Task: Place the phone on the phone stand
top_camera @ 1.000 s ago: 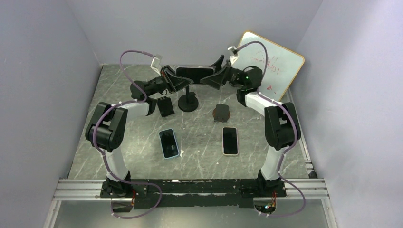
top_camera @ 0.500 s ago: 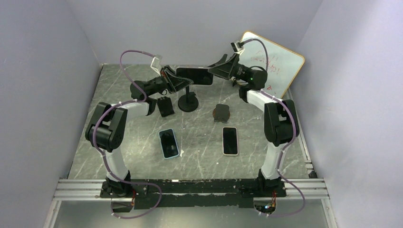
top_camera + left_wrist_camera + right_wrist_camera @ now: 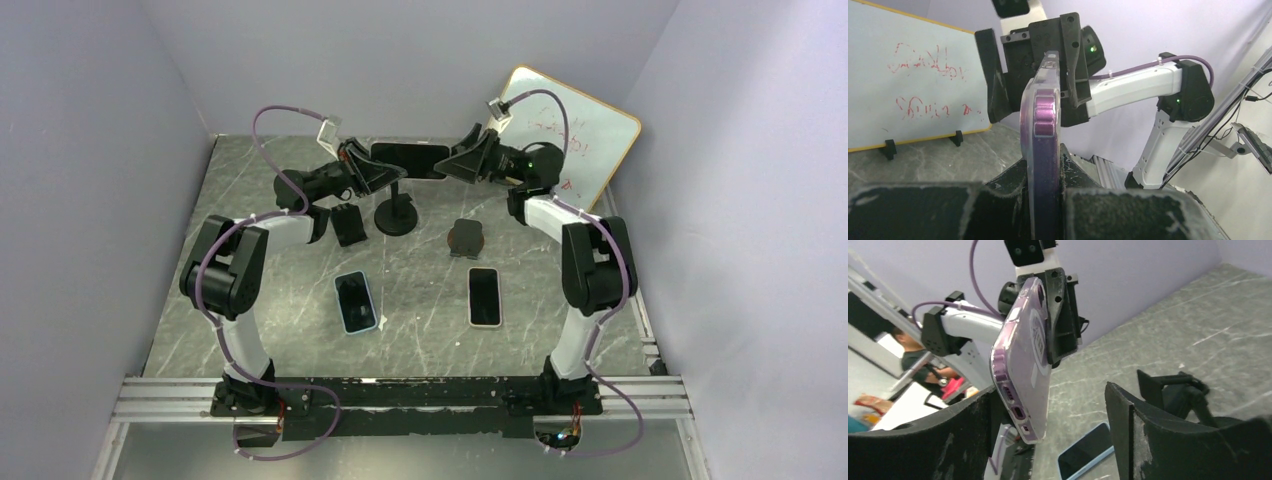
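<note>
Phone: a phone [image 3: 410, 158] in a clear purple case is held in the air over the far middle of the desk [image 3: 290, 330]. Its long side runs left to right, and it is not yet on the stand.
Phone stand: the phone stand [image 3: 396, 213] is black, with a round foot and an upright stem. It stands just below the phone's left half.
Left hand: the left hand [image 3: 373, 172] is pressed together on the phone's left end, pinching it across its flat faces.
Right hand: the right hand [image 3: 458, 163] is spread around the phone's right end. The right wrist view shows a gap beside the phone, so there is no clamp.
Handling: the phone is likely a stiff, light slab. Its smooth case may slip, and its glass is fragile if dropped.
Where to hold: probably near one short end, across the faces, leaving the middle of the back free for the stand.
Other things: a blue-cased phone [image 3: 355, 301] and a white-cased phone [image 3: 484, 296] lie nearer. A whiteboard [image 3: 580, 130] leans at the far right.
</note>
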Robot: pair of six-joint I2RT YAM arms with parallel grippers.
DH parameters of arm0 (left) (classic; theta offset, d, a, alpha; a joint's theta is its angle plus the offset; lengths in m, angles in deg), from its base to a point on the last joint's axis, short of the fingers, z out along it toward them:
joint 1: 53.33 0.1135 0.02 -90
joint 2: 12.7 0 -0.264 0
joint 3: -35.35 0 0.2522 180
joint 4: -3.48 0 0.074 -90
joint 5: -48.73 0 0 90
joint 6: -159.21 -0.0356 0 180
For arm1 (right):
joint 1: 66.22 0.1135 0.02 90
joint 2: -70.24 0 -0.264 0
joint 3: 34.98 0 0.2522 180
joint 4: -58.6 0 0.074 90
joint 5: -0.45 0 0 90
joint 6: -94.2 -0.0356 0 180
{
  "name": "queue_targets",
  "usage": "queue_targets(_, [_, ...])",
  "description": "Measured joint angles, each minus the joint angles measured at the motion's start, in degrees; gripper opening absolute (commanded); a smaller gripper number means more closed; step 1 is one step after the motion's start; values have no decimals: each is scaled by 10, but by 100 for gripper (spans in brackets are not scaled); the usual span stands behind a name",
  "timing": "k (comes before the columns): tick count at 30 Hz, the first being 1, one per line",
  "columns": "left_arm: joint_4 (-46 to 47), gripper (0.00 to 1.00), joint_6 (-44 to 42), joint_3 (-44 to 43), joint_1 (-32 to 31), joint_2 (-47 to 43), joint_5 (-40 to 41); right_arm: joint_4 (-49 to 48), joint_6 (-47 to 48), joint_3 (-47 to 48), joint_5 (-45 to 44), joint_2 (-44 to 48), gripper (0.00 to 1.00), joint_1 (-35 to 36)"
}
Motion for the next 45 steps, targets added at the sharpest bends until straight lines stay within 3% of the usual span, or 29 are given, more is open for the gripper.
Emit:
queue_targets(4, [0, 5, 0, 0, 0, 0, 0, 185, 191, 1, -6, 61, 67, 9])
queue_targets(7, [0, 5, 3, -1, 0, 0, 0, 402, 386, 54, -53, 108, 65, 45])
queue_targets(10, [0, 5, 5, -2, 2, 0, 2, 534, 517, 108, -80, 123, 59, 93])
queue_targets(13, [0, 5, 7, -5, 12, 0, 0, 608, 589, 129, -97, 122, 53, 108])
queue_targets(17, [-2, 5, 4, -5, 13, 0, 0, 668, 632, 133, -102, 107, 52, 107])
queue_targets(19, [-4, 5, 4, -5, 14, 2, 0, 683, 643, 132, -99, 103, 47, 108])
queue_targets(23, [-2, 5, 5, -5, 15, 2, 0, 663, 639, 108, -76, 104, 34, 101])
queue_targets(30, [-4, 5, 1, -5, 15, 2, 3, 513, 530, 20, -7, 100, 31, 62])
queue_targets(38, [-1, 5, 5, -7, 15, 2, 7, 348, 412, -11, 19, 88, 31, 40])
queue_targets(45, [-1, 5, 10, -7, 15, 2, 4, 206, 306, -4, 21, 55, 45, 31])
